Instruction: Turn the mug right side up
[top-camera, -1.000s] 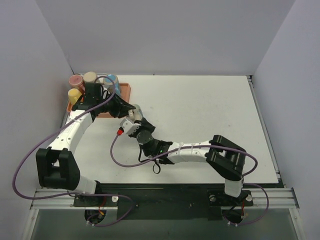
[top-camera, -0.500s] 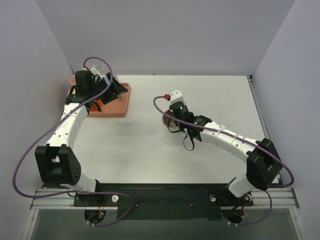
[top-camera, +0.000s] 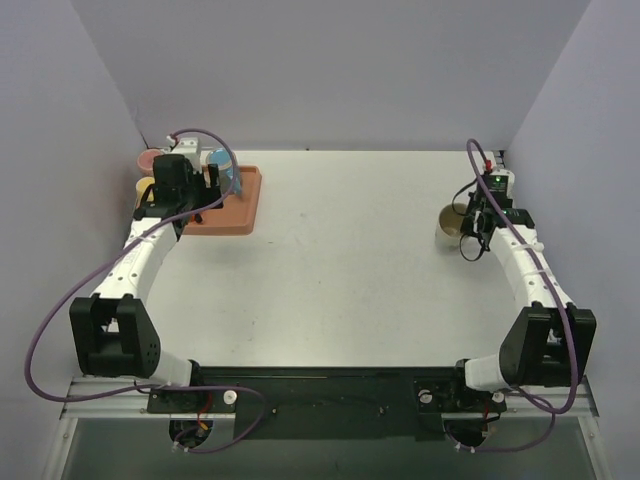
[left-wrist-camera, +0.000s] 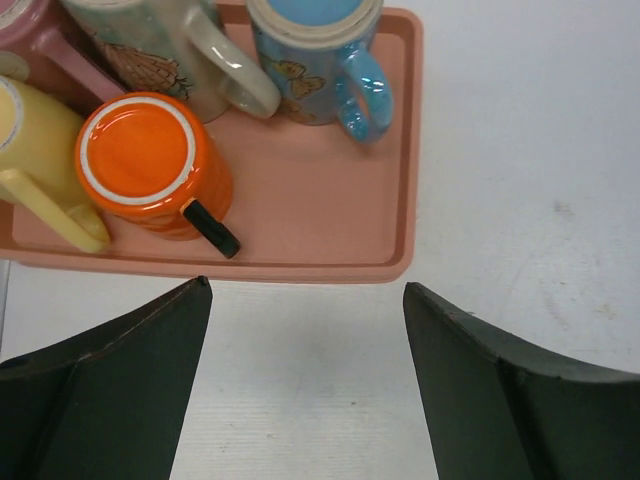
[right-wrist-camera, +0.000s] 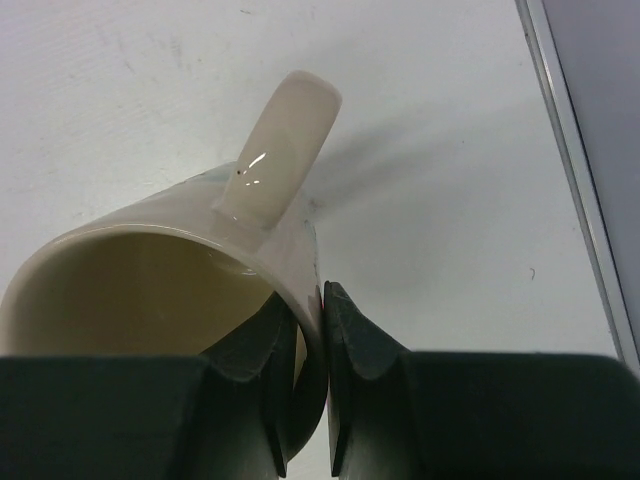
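One glossy cream mug (right-wrist-camera: 150, 270), right gripper (right-wrist-camera: 313, 305) pinching.

Open through the middle, crowded upper left, tight at far right.
Bare and free for passage across the centre of the table (top-camera: 350, 260) in the top view. Blocked at upper left by the tray (top-camera: 248, 205): in the left wrist view, packed with orange mug (left-wrist-camera: 150, 165), yellow mug (left-wrist-camera: 40, 140), patterned mug (left-wrist-camera: 150, 35) and blue mug (left-wrist-camera: 305, 45); free only over its bare lower right and the white surface between the spread fingers of the left gripper (left-wrist-camera: 305, 290). Narrowed at far right by the cream mug (top-camera: 449, 222) clamped in the right gripper (top-camera: 465, 222), side wall (top-camera: 590, 130) near.
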